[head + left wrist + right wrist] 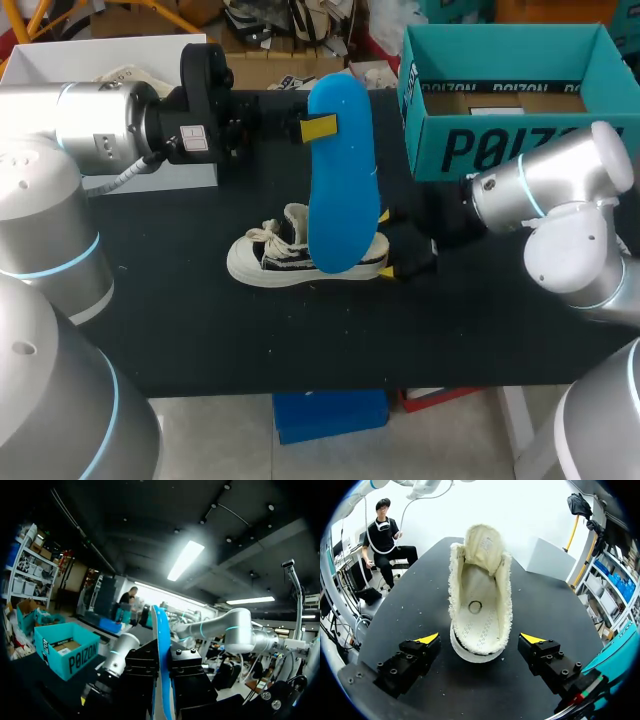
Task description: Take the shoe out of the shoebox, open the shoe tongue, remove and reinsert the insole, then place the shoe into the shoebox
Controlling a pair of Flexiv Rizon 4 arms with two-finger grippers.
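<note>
A blue insole hangs upright above the shoe, its lower end near the heel. My left gripper is shut on the insole's upper edge. In the left wrist view the insole runs edge-on between the black fingers of that gripper. The white and black shoe stands on the black table, toe to the left. In the right wrist view the shoe has its tongue pulled forward and its inside bare. My right gripper is open, its yellow tips on either side of the heel without touching; it also shows as the right gripper.
The open teal shoebox stands at the back right, close behind my right arm; in the left wrist view the shoebox lies to the left of the insole. A white box sits at the back left behind my left arm.
</note>
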